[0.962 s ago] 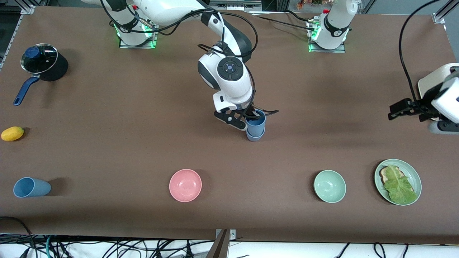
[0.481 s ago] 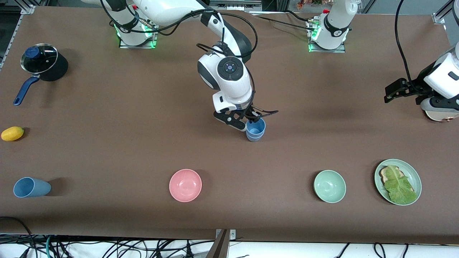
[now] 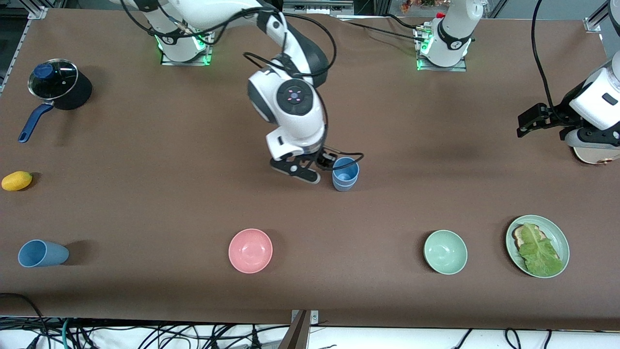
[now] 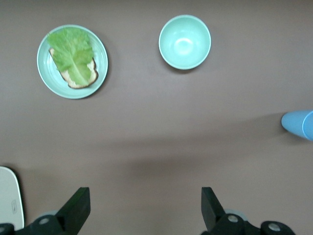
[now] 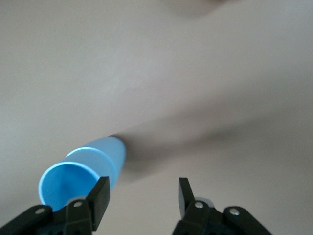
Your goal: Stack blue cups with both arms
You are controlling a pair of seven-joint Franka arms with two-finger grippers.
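We count three matte blue plastic cups: two nested upright [image 3: 345, 175] mid-frame, inner mostly hidden, beside the open-jawed right gripper [image 3: 315, 169]; one toppled [image 3: 41, 253] lower left; left gripper [image 3: 532, 120] open, upper right.

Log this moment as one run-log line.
stacked blue cups: nested upright, mid-table | right gripper: beside stack, jaws open | left gripper: jaws open, waiting at its table end | third blue cup: on its side

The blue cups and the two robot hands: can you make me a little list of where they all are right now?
stacked cups: two nested, upright, mid-table
lone blue cup: lying on its side, right arm's end of the table
right gripper: open, beside the stack, holding nothing
left gripper: open, empty, waiting at the left arm's end
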